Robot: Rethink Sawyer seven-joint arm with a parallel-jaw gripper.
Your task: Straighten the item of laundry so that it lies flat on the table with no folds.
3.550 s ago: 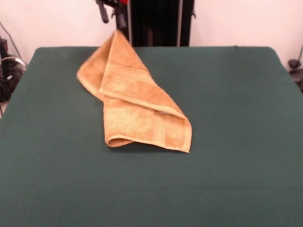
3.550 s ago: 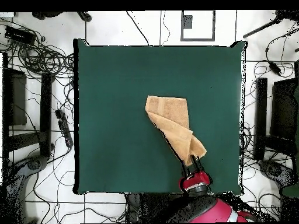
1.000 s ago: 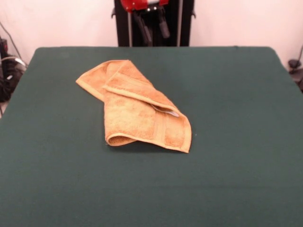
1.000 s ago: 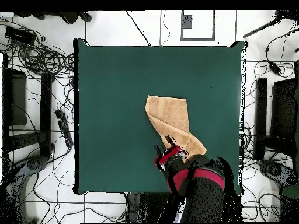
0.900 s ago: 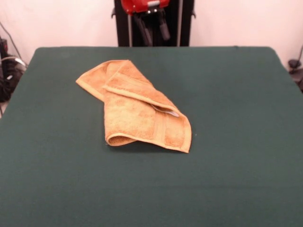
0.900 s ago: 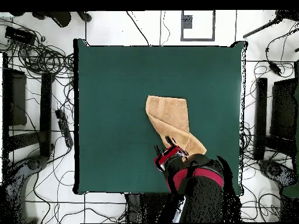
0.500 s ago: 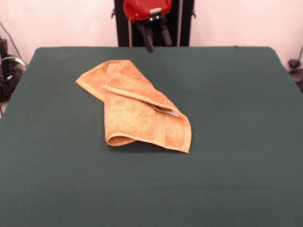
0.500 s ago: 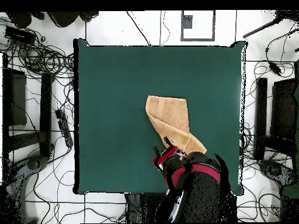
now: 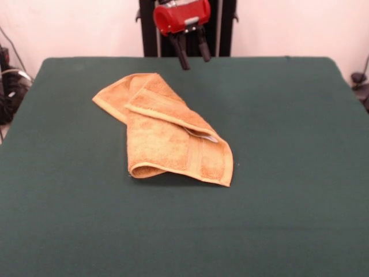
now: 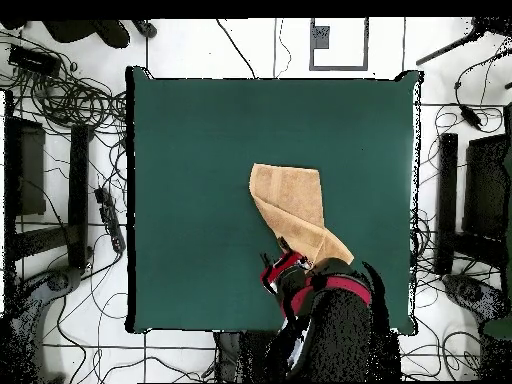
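The item of laundry (image 9: 164, 134) is a golden-orange towel lying folded over itself on the dark green table (image 9: 288, 173), a long layered strip with a white tag peeking from a fold. From above, the item of laundry (image 10: 293, 207) runs diagonally toward the table's (image 10: 190, 170) lower edge. My gripper (image 9: 195, 60) hangs open and empty above the far part of the table, to the right of the towel's far corner. In the overhead view my gripper (image 10: 275, 250) sits by the towel's lower end.
Cables (image 10: 70, 100) and dark equipment (image 10: 45, 200) lie on the floor around the table. A black post (image 9: 149, 29) stands behind the table's far edge.
My gripper let go of the towel's far corner, which dropped flat onto the table. Since then the gripper has shifted right and come lower, toward the table's middle.
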